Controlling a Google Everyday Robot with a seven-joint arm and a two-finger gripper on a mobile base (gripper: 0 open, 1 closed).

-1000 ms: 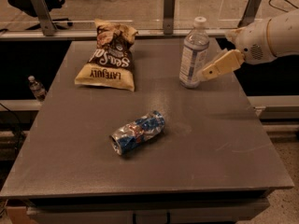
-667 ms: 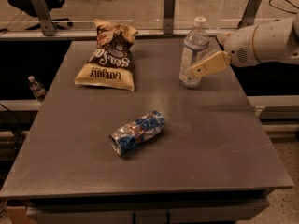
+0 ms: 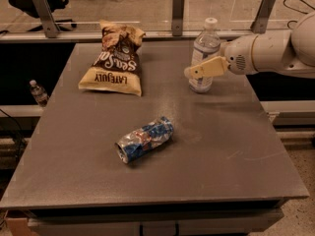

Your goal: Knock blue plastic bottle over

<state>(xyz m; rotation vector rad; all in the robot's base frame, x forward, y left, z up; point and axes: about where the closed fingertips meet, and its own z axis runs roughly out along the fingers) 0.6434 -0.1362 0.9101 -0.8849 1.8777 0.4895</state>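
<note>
The blue plastic bottle (image 3: 205, 45) stands upright at the back right of the grey table (image 3: 231, 146). It is clear bluish plastic with a white cap and a pale label. My gripper (image 3: 193, 72) reaches in from the right on a white arm (image 3: 268, 50). Its tan tip lies across the front of the bottle's lower half, at or very near the bottle, and sticks out just past the bottle's left side.
A brown chip bag (image 3: 114, 58) lies at the back left. A crushed blue-and-silver can (image 3: 144, 139) lies on its side near the middle. A glass barrier with metal posts (image 3: 178, 11) runs along the back edge. A small bottle (image 3: 38, 92) stands beyond the left edge.
My gripper has moved left, from the bottle's right side to across its front. The bottle still stands upright in the same spot.
</note>
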